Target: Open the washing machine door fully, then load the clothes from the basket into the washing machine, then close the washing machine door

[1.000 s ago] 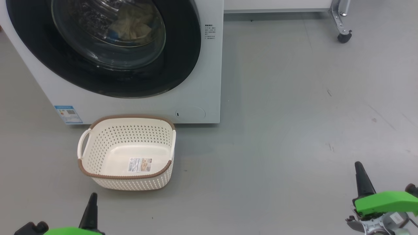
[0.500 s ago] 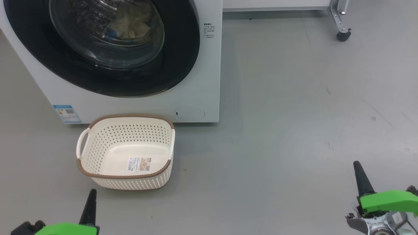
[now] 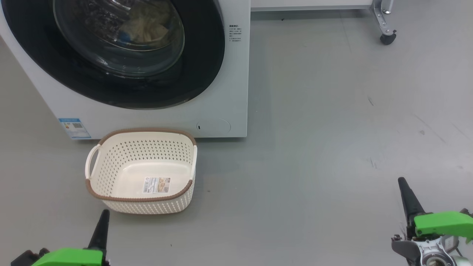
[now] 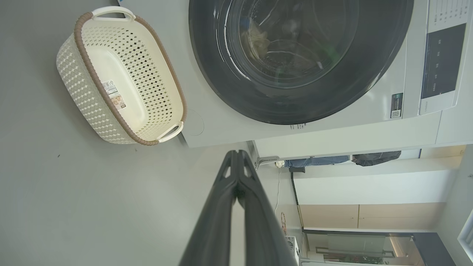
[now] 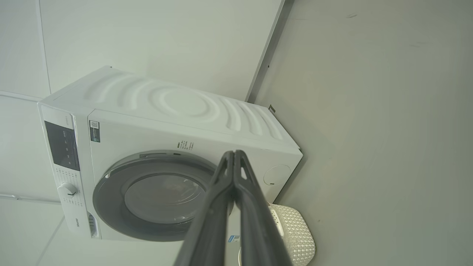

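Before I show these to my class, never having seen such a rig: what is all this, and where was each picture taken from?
A two-armed wheeled robot. One picture looks down from its head: the dark points at the bottom are its left gripper and right gripper, both shut, holding nothing. The other two come from wrist cameras, looking along each gripper's fingers. On the grey floor stands a white washing machine, door closed, cream clothes behind the glass. Before it sits a perforated basket, empty but for a paper label.
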